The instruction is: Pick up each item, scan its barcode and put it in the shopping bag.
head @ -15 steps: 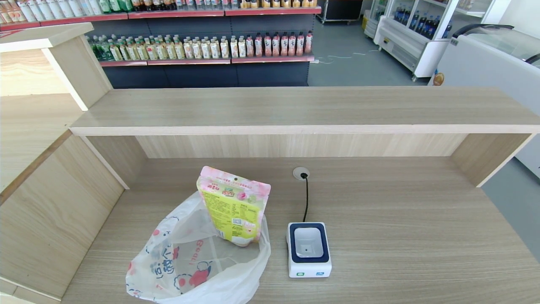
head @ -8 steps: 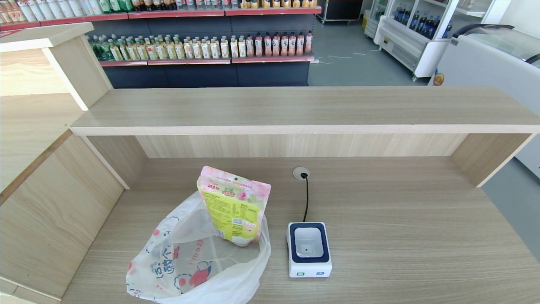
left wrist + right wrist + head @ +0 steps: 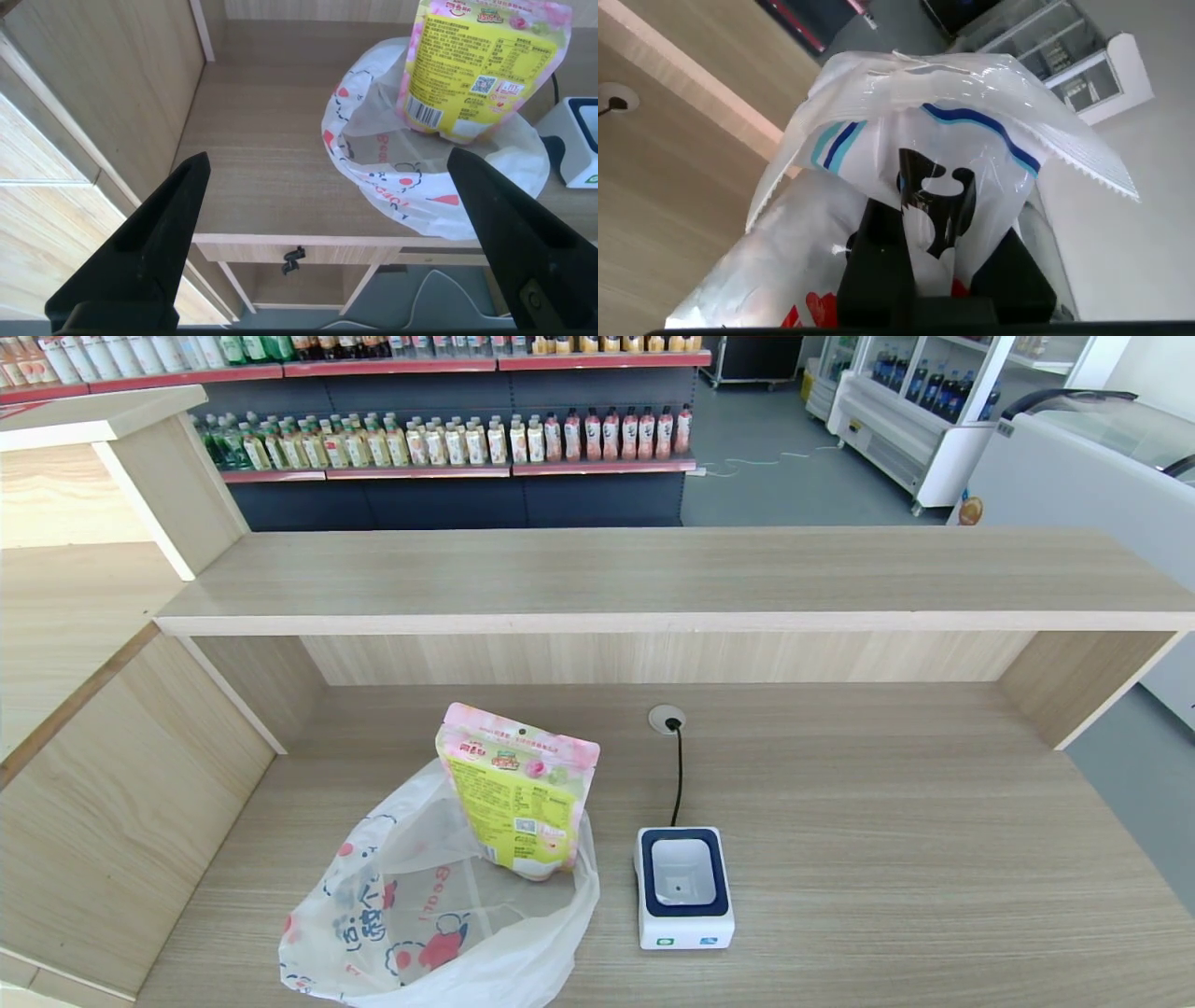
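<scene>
The right tool clenches a white, blue-striped plastic packet, apparently bound for the white box scanner, while the released left tool hangs near the printed shopping bag holding a yellow-pink pouch.

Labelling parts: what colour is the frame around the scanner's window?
Dark blue, on the white scanner; clearest in the head view.

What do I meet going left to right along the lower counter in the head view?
The left side panel → shopping bag → scanner → right side panel.
</scene>
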### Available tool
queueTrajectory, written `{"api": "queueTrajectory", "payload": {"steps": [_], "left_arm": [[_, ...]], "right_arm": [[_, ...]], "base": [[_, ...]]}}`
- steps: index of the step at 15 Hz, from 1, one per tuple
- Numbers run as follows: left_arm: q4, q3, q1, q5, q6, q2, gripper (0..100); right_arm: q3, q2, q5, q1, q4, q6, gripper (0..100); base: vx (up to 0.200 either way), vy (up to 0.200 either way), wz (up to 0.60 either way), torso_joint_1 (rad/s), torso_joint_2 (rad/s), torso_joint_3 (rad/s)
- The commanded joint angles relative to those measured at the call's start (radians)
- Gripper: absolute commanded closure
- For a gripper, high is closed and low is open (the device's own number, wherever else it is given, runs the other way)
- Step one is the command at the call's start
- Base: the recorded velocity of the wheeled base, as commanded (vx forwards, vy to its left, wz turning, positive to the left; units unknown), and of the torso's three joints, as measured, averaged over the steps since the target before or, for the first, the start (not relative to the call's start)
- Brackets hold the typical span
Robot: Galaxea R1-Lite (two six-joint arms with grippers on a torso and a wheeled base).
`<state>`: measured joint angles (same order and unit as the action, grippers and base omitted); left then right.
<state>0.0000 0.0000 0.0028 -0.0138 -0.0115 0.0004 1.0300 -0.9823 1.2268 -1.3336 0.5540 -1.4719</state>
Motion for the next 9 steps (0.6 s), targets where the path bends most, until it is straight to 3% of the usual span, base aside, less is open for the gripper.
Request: {"api": "queueTrajectory", "payload": {"steps": [1, 3, 4, 5, 6, 7, 9], "left_arm": [[0.0, 0.0, 0.0, 0.0, -0.001, 0.0, 0], [0.0, 0.0, 0.0, 0.0, -0.001, 0.0, 0], [0.0, 0.0, 0.0, 0.0, -0.001, 0.0, 0], [0.0, 0.0, 0.0, 0.0, -0.001, 0.0, 0], [0.0, 0.0, 0.0, 0.0, -0.001, 0.0, 0], [0.0, 0.0, 0.0, 0.0, -0.001, 0.0, 0], [0.0, 0.0, 0.0, 0.0, -0.001, 0.0, 0]], "right_arm": [[0.013, -0.033, -0.173, 0.186, -0.134, 0.2, 100], [0.039, -0.027, -0.421, 0.314, -0.329, 0.438, 100], [0.076, -0.018, -0.65, 0.438, -0.483, 0.591, 100], [0.104, -0.015, -0.742, 0.553, -0.612, 0.676, 100], [0.113, -0.007, -0.787, 0.585, -0.712, 0.748, 100], [0.117, 0.022, -0.823, 0.608, -0.907, 0.884, 100], [0.145, 0.045, -0.83, 0.68, -1.039, 0.927, 100]], "base": [[0.0, 0.0, 0.0, 0.0, 0.0, 0.0], [0.0, 0.0, 0.0, 0.0, 0.0, 0.0], [0.0, 0.0, 0.0, 0.0, 0.0, 0.0], [0.0, 0.0, 0.0, 0.0, 0.0, 0.0], [0.0, 0.0, 0.0, 0.0, 0.0, 0.0], [0.0, 0.0, 0.0, 0.0, 0.0, 0.0], [0.0, 0.0, 0.0, 0.0, 0.0, 0.0]]}}
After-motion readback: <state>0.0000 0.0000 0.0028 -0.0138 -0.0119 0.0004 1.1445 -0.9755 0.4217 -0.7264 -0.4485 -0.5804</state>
